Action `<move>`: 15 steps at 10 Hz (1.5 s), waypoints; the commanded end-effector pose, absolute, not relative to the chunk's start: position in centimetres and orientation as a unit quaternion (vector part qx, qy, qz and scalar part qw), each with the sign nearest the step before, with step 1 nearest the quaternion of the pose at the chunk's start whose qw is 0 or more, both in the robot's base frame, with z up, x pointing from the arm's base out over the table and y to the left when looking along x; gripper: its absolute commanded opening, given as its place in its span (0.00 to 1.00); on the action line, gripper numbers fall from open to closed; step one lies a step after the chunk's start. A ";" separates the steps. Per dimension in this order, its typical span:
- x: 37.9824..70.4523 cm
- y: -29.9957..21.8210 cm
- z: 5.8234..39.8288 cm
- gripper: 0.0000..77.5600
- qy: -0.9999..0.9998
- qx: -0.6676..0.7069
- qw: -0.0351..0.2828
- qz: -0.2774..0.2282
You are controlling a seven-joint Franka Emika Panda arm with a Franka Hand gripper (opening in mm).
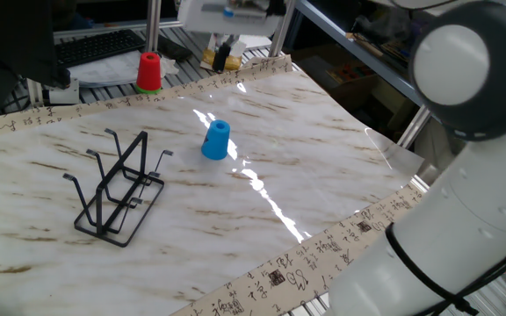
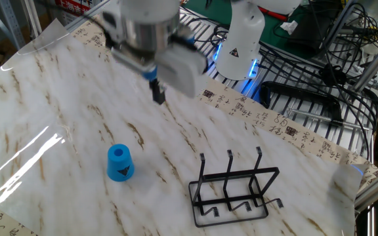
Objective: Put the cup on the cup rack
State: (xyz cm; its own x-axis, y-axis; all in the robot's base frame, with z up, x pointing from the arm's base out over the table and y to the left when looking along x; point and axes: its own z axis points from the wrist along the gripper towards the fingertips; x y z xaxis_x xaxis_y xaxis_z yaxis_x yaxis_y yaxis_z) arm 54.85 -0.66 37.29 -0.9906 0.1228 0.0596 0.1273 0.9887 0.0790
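Observation:
The blue cup (image 1: 216, 140) stands upside down on the marble table, narrow end up; it also shows in the other fixed view (image 2: 119, 163). The black wire cup rack (image 1: 117, 189) stands apart from it, nothing on its pegs, and shows in the other fixed view (image 2: 235, 187) too. My gripper (image 2: 157, 94) hangs above the table, well short of the cup, with its dark fingers together and nothing between them. In the first fixed view the gripper (image 1: 221, 56) shows near the table's far edge.
A red cup (image 1: 149, 72) stands beyond the table's far edge on a metal shelf. A patterned tape border (image 1: 341, 241) runs along the table's edges. The robot's white base (image 2: 241, 46) and cables sit behind the table.

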 end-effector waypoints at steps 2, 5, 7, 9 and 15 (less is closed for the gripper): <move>59.3 -1.1 23.5 0.00 -1.000 -0.010 -0.018 0.000; 59.3 -1.4 21.7 0.00 -1.000 -0.004 -0.021 0.003; 59.1 -2.1 20.8 0.00 -1.000 0.002 -0.019 0.002; 59.0 -2.5 20.6 0.00 -1.000 -0.005 -0.016 0.001; 59.0 -2.5 20.6 0.00 -1.000 0.008 -0.022 0.000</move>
